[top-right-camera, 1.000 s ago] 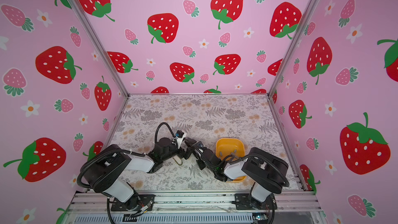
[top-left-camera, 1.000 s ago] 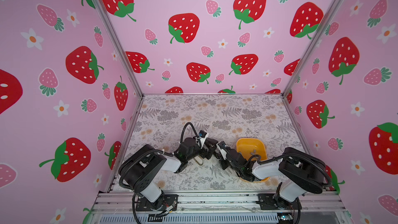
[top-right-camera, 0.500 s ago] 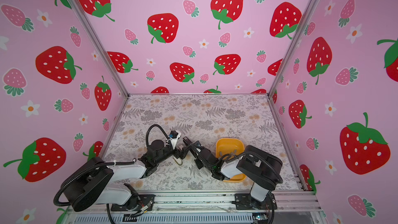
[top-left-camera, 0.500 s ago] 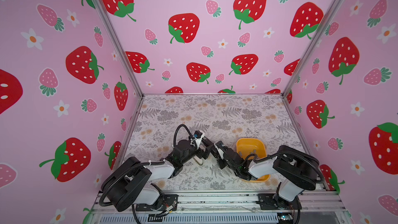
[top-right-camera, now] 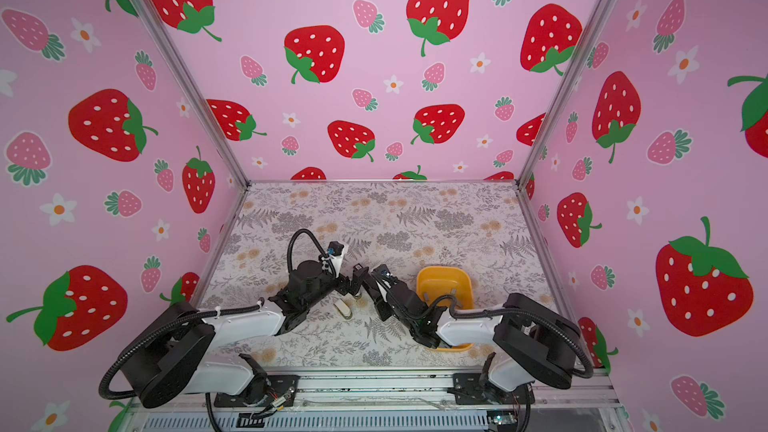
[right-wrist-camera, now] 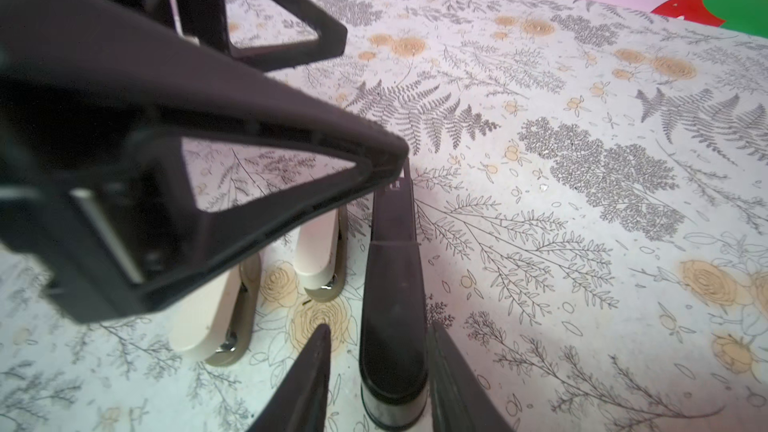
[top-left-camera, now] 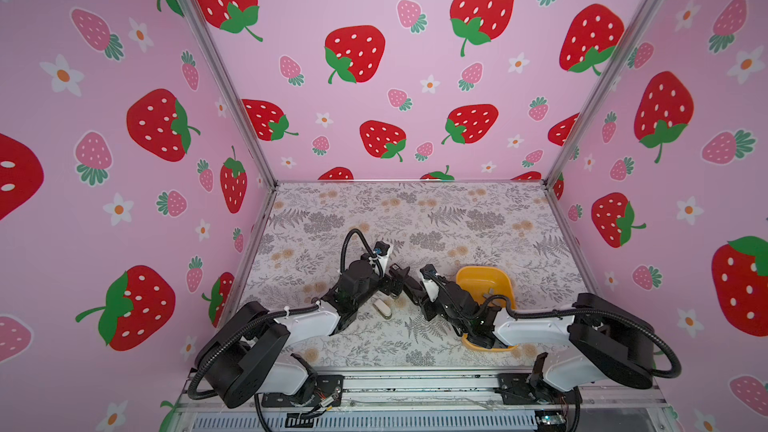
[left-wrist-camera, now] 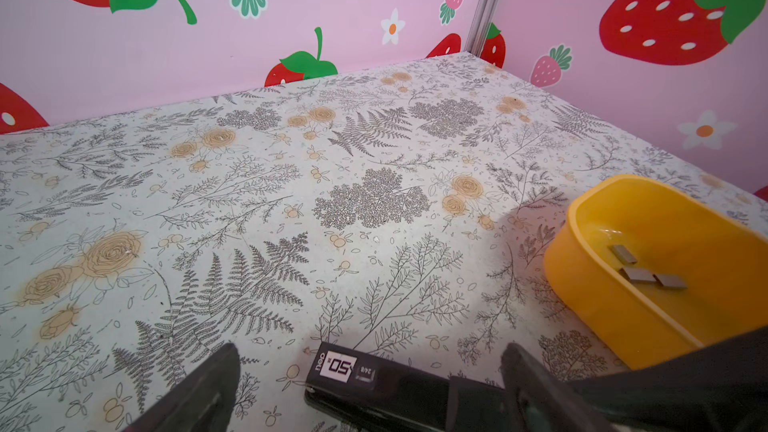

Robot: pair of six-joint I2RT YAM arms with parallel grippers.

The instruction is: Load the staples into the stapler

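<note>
**Operator:** Where is the stapler, and which way does it run?

**Guide:** You find the stapler (right-wrist-camera: 392,284) flat on the table between the two arms. Its long axis runs straight away from the right gripper (right-wrist-camera: 379,327) towards the left gripper (left-wrist-camera: 370,347). The rounded hinge end is at the right one and the labelled front end at the left.

**Operator:** What are the grippers doing?

**Guide:** Your right gripper straddles the hinge end, slightly parted. Table shows between one finger and the stapler, so treat it as released. Your left gripper is spread wide and holds nothing. One fingertip sits at the stapler's front end, and you cannot confirm contact.

**Operator:** And the staples?

**Guide:** The staples (left-wrist-camera: 642,274) lie loose in the yellow bowl (left-wrist-camera: 582,209), well apart from the stapler. The bowl is on your right arm's side, so that arm is nearer.
</note>
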